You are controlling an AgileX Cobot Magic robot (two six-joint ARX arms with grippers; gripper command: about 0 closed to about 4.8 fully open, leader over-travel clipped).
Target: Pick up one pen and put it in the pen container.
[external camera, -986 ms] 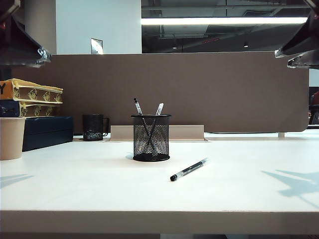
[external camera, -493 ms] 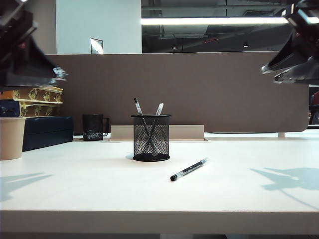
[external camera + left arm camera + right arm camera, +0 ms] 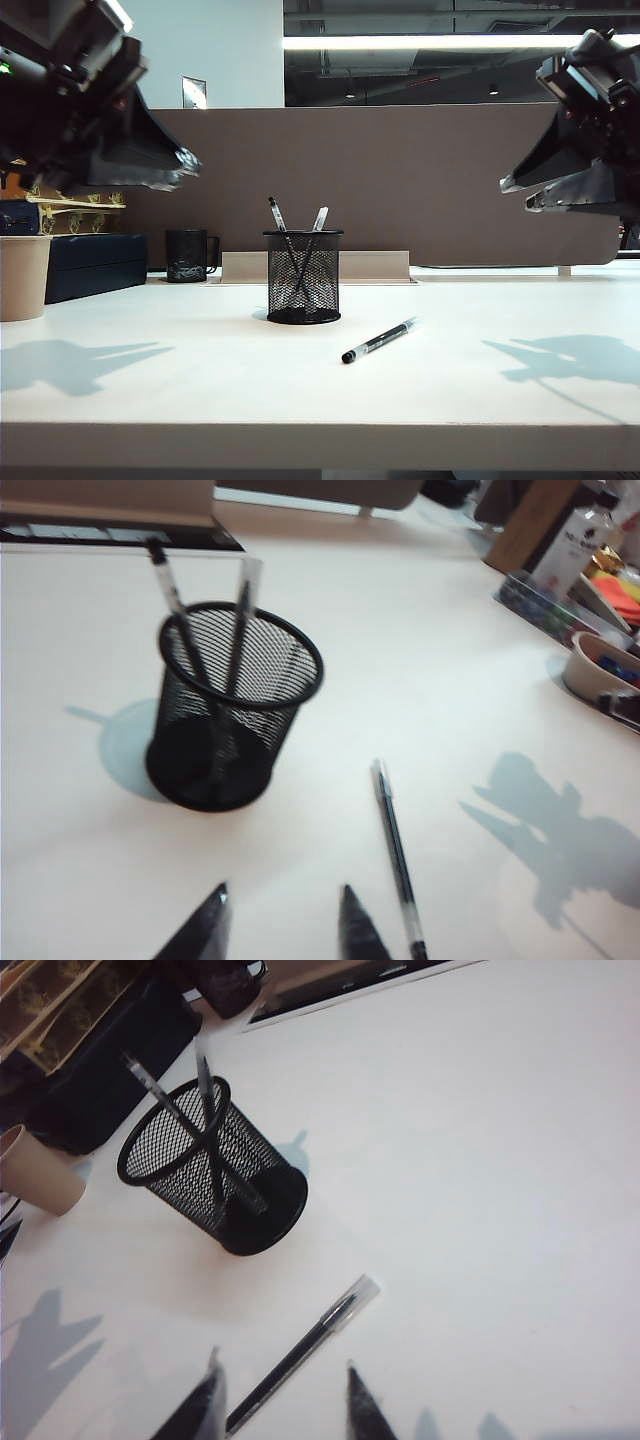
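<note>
We judge the task barely begun: the slim pen with a mostly black barrel and a clear cap lies flat on the white table [image 3: 180, 390], untouched, just beside the black wire-mesh cylindrical pen container [image 3: 303, 277] and a little nearer the table's front edge than it. Two other pens already stand crossed inside the pen container, leaning on its rim, but the loose pen is not yet picked up, so the grasp, the lift and the drop into the pen container are all left to do. We see the left gripper [image 3: 165, 170] hanging high above the table, well apart from the pen container on the side of the dark mug with a handle [image 3: 188, 256] and the plain beige cup [image 3: 22, 277]; its jaws stand apart and hold nothing, as its wrist view shows in the left gripper [image 3: 285, 925] with bare table between the fingertips. The right gripper [image 3: 530, 193] hangs equally high on the pen container's other side, its jaws also parted and empty. In the right wrist view the pen [image 3: 300, 1352] runs straight toward the gap of the right gripper [image 3: 285, 1405], its dark end between the tips, though well below them. In the left wrist view the pen [image 3: 397, 855] lies just outside the gap. We reckon the right gripper is the better placed to descend.
</note>
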